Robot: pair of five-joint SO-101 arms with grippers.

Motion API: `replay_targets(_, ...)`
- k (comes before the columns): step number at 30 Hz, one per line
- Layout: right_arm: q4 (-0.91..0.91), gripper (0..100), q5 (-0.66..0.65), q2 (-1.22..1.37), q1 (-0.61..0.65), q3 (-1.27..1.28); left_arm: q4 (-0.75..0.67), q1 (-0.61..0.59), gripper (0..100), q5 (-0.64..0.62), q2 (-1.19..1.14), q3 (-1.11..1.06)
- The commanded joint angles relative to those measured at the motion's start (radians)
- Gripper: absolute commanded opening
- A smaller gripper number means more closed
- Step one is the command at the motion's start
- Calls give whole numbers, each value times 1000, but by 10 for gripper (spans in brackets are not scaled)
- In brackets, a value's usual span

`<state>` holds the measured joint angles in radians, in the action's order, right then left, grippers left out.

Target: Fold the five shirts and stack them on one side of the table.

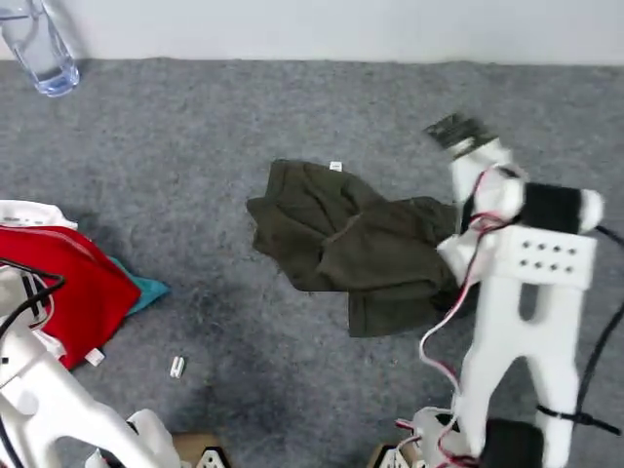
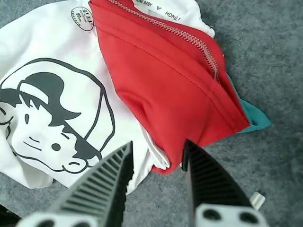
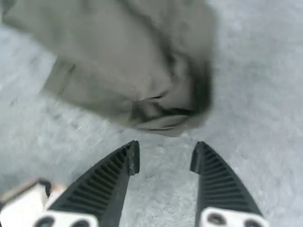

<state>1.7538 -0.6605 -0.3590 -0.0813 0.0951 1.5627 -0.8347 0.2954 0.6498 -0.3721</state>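
1. A clear bottle [image 1: 39, 49] stands in the far left corner of the table [image 1: 292, 107], by the white wall [image 1: 341, 29].
2. At the left edge lies a pile: a white shirt [image 2: 47, 118] with a black cartoon face in a cap and a round stamp print, a red shirt [image 2: 165, 85] with a zip lying over it, and a teal shirt [image 2: 253, 118] peeking out from under the red one. A white neck label [image 2: 161, 7] carries print.
3. The left gripper [image 2: 158, 149] hovers over the near corner of the red shirt, its jaws parted and holding nothing.
4. A small white tag [image 1: 176, 367] lies on the grey, felt-like surface just beside the pile.
5. A bare grey stretch separates the pile from the green shirt [image 1: 361, 249], which lies crumpled mid-table with a white label [image 1: 336, 167] at its far edge.
6. The right arm [image 1: 526, 263] stands at the green shirt's right side.
7. The right gripper [image 3: 165, 151] hangs over grey surface at the shirt's edge, jaws spread, nothing between them.
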Motion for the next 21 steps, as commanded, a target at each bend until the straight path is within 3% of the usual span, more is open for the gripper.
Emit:
replay_targets(1,41,176,-69,-114,107,144,0,0,162,8,20,36)
replay_targets(7,-4,176,-68,-371,321,446,3,2,162,8,23,36)
replay_targets(12,-219,176,-18,-518,483,744,5,2,162,5,23,36)
replay_targets(21,-507,173,15,-381,622,890,0,5,162,5,23,-5)
